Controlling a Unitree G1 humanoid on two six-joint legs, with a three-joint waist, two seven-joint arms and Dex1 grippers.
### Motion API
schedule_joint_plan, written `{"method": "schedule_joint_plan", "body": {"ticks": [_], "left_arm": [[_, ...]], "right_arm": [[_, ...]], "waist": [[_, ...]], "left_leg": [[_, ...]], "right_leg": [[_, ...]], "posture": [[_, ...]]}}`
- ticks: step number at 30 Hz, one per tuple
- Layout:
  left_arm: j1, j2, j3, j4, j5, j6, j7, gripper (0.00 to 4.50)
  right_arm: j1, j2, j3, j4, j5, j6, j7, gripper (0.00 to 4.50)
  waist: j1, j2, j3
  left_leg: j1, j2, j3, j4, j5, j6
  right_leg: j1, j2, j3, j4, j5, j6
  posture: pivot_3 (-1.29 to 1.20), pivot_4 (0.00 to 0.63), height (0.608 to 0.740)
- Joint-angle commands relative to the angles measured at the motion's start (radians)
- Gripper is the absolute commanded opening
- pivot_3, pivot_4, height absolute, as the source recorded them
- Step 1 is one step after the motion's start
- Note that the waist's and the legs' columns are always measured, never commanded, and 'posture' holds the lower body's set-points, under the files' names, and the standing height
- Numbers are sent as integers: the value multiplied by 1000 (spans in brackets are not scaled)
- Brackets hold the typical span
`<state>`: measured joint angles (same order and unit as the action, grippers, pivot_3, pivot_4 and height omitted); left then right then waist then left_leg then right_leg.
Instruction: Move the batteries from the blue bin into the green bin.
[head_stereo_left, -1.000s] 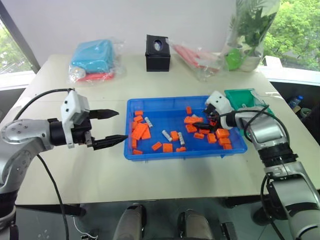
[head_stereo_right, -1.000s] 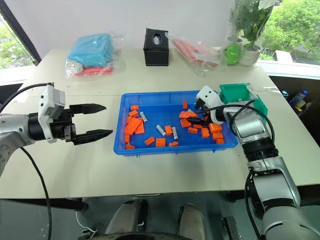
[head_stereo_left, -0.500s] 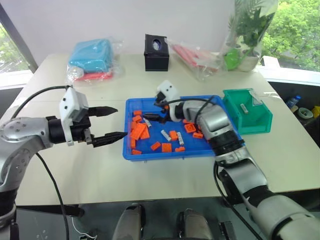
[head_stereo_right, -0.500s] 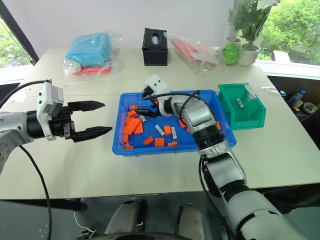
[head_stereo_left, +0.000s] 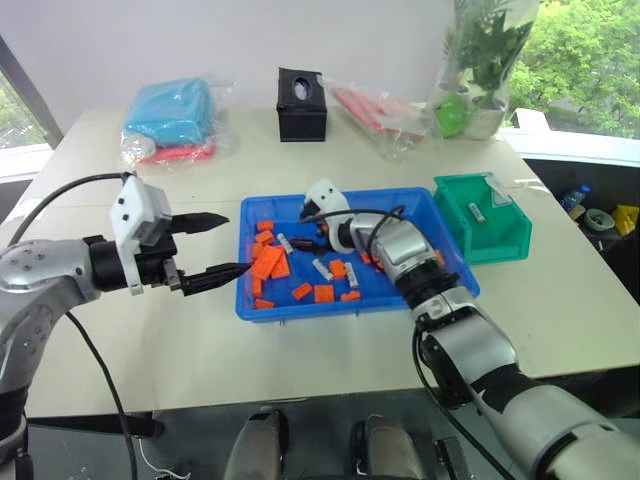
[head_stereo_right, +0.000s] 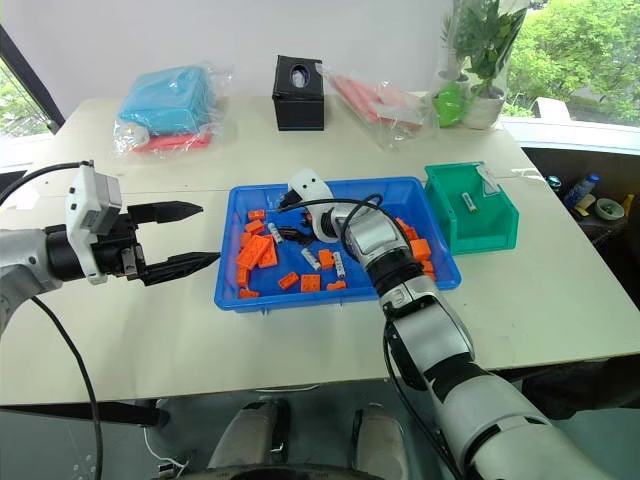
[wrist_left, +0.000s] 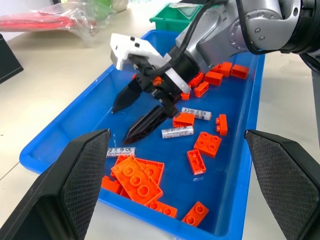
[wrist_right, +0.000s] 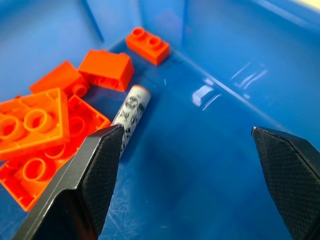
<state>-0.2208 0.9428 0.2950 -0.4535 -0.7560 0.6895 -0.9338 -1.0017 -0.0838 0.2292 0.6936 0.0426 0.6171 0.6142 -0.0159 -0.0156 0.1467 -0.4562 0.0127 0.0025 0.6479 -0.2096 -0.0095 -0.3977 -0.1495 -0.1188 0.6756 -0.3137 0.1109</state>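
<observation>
two grippers: both spread wide, neither holding anything
right gripper (head_stereo_left: 305, 236): inside the blue bin, fingers well apart over its left part; a battery (wrist_right: 131, 107) lies flat just beside one fingertip against the orange blocks (wrist_right: 37, 130); whether the tip touches it, i cannot tell
left gripper (head_stereo_left: 220, 245): level above the tabletop, just outside the bin's left rim, fingers parted, touching nothing
tabletop (head_stereo_left: 330, 340): pale beige, wide, carrying everything
blue bin (head_stereo_left: 340, 306): near the middle of the tabletop, shallow, holding scattered orange blocks and the batteries
green bin (head_stereo_left: 500, 245): just right of the blue bin, apart from it; one battery (head_stereo_left: 478, 211) lies inside
batteries in the blue bin: one (head_stereo_left: 284, 242) at the left by the right gripper, two (head_stereo_left: 322, 268) near the middle among the blocks
light blue bundle (head_stereo_left: 170, 110): in clear plastic at the far left of the tabletop
red bundle (head_stereo_left: 375, 110): in clear plastic at the far side, right of the black box
black box (head_stereo_left: 301, 91): at the far edge, round hole on top
plant (head_stereo_left: 480, 50): wrapped in clear film, far right corner
room: white wall behind, windows with green trees on both sides
</observation>
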Motion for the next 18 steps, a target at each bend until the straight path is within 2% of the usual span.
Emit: {"method": "schedule_joint_plan", "body": {"ticks": [1,10,18], "left_arm": [[1,9,44,-23,-12,-8,2,4500],[20,8,48,-33,-7,-20,1,4500],[21,7,51,-32,-4,-27,2,4500]], "right_arm": [[-28,18,-7,-33,6,-20,17,4177],[-12,17,34,10,-44,-76,33,4177],[-3,19,52,131,-98,-174,19,4177]], "waist": [[0,0,0],[2,-1,-1],[1,-6,-4]], "left_leg": [[0,0,0,0,0,0],[-3,1,2,1,0,-1],[-3,2,6,1,0,-1]], "right_leg": [[0,0,0,0,0,0],[-5,0,0,1,1,-2],[-7,-1,0,5,1,-2]], "posture": [[0,150,644],[0,150,644],[0,150,644]]}}
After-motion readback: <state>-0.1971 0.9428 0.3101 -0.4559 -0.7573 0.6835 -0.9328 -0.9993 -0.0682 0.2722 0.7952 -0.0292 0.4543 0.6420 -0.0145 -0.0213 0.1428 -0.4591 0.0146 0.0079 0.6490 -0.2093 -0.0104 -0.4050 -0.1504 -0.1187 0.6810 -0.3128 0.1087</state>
